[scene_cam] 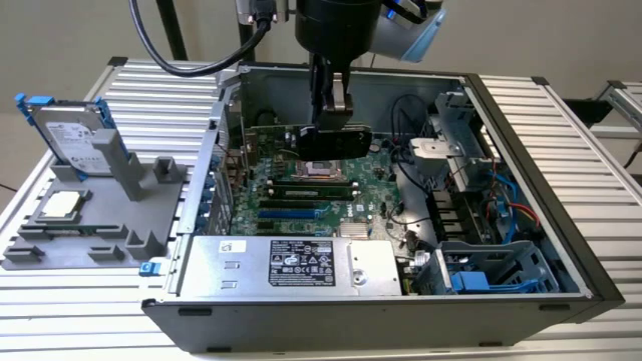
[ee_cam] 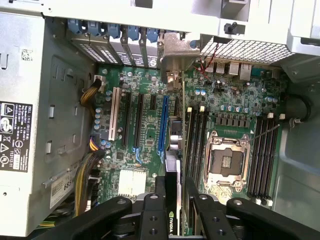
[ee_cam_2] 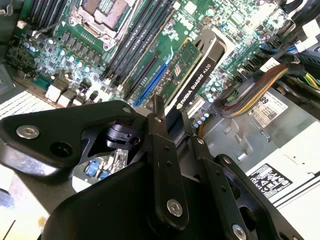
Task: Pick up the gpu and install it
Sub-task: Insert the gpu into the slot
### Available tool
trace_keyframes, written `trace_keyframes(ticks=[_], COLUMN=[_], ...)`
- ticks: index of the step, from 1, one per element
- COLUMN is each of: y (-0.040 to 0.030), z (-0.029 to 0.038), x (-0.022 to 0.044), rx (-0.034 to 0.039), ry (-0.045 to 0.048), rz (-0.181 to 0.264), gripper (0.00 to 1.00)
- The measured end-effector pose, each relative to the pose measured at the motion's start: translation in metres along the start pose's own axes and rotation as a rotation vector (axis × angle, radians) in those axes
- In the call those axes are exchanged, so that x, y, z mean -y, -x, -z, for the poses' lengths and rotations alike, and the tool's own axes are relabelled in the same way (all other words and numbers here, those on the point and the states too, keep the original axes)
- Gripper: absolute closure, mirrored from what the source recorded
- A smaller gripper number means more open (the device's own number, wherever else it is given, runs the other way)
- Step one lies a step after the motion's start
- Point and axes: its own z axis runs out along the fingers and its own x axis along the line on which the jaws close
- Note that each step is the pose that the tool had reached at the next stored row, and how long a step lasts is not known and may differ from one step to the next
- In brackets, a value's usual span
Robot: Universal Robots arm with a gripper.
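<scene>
Black gripper [scene_cam: 332, 129] hangs vertically above the motherboard [scene_cam: 301, 197], clamped on the gpu [scene_cam: 336, 141]; the first wrist view shows its bracket [ee_cam: 176, 56].

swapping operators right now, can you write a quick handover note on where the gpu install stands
End effector: shut on the gpu, gripping its upper edge, card held on edge inside the open computer case.
Gpu: in the air above the motherboard, over the area near the processor socket. In the second wrist view it hangs by the blue expansion slot, not in it; its silver bracket points toward the case's rear slot openings.
Done: gpu picked up and carried into the case.
Left: card is not seated in any slot yet.
Hard drive and small square chip sit on the grey holder outside the case.
</scene>
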Motion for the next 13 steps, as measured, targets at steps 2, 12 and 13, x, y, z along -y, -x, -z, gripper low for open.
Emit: trace_keyframes(ticks=[2, 12, 13], y=[0.0000, -0.0001, -0.0001], z=[-0.0004, -0.0025, -0.0027], x=[0.0000, 0.0000, 0.0000], rx=[0.0003, 0.0019, 0.0022], ry=[-0.0001, -0.0004, -0.0005], rz=[0.000, 0.000, 0.000], gripper=[1.00, 1.00, 1.00])
